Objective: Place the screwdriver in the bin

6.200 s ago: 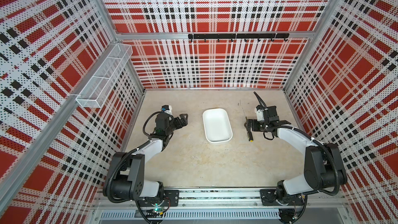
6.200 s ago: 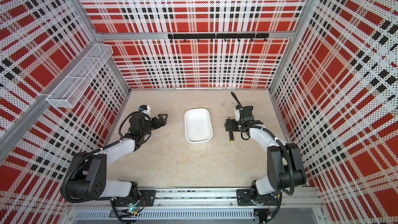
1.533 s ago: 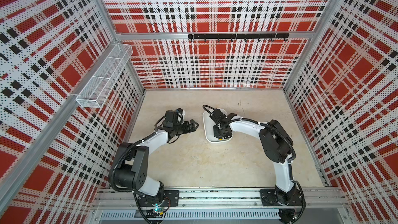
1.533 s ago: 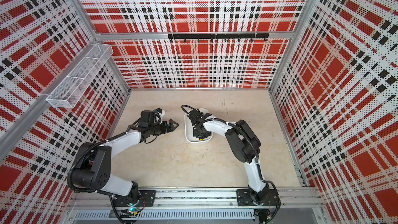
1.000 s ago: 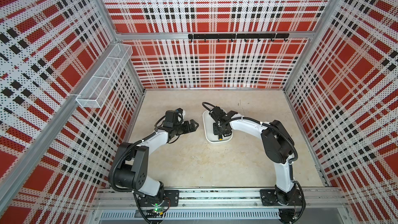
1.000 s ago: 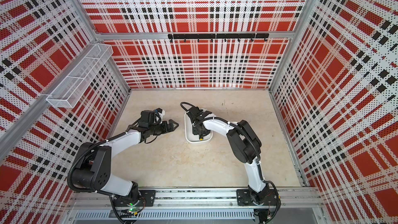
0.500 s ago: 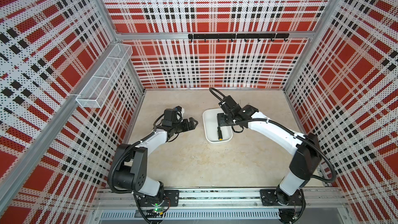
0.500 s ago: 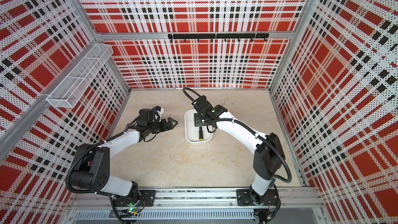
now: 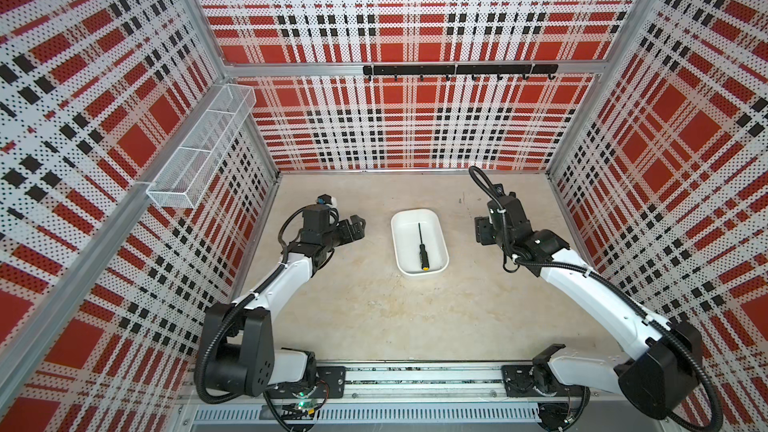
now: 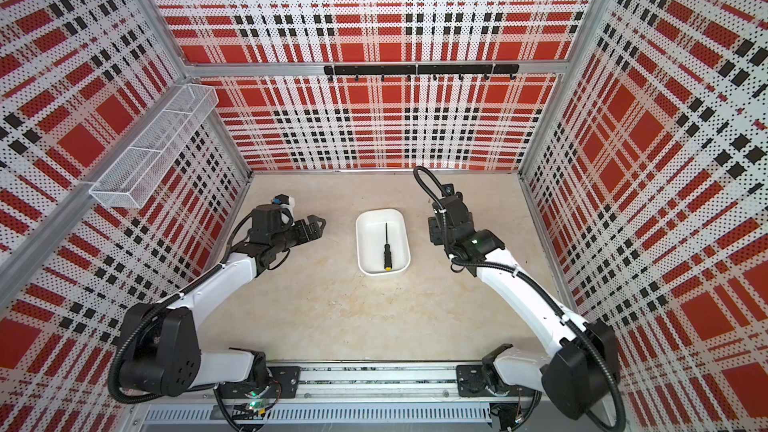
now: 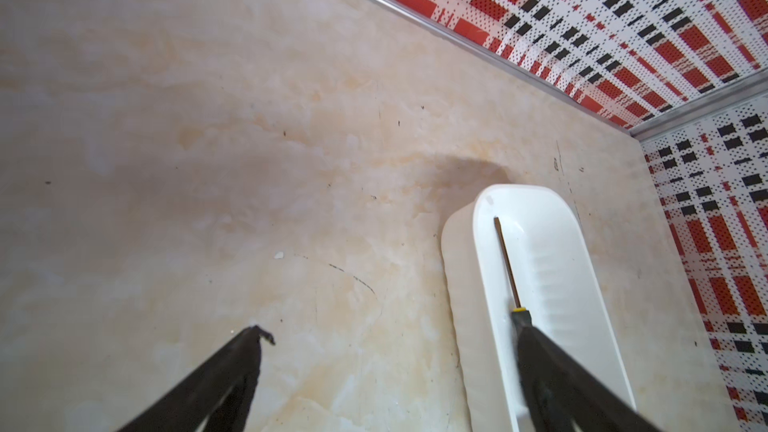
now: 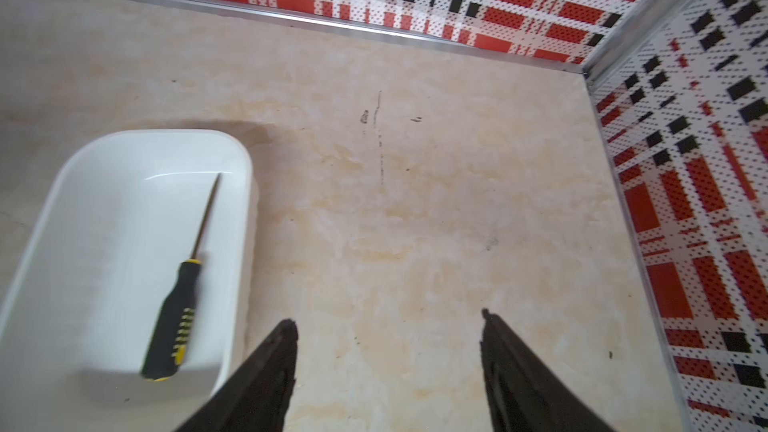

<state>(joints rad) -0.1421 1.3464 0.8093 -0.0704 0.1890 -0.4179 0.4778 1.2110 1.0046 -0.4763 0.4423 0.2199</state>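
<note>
Small screwdriver (image 9: pixel 422 248) flat on the floor of the shallow white plastic bin (image 9: pixel 434 238), free of both grippers; thin dark shaft pointing toward the back wall, black ribbed handle and yellow end cap toward the near short wall of the bin, cap close to that wall and perhaps touching it; bin standing on the beige table (image 9: pixel 374 313), roughly midway between the two arms; left gripper (image 9: pixel 360 228) to the left of the bin and apart from it, fingers spread wide with only bare table between them in the left wrist view; one black finger (image 11: pixel 552 371) crossing in front of the handle in that view and hiding its far end; right gripper (image 9: pixel 481 231) to the right of the bin, likewise clear of it, fingers held wide apart over bare table in the right wrist view; white wire-mesh basket (image 9: pixel 199 147) mounted on the left plaid wall, well apart from bin and arms
</note>
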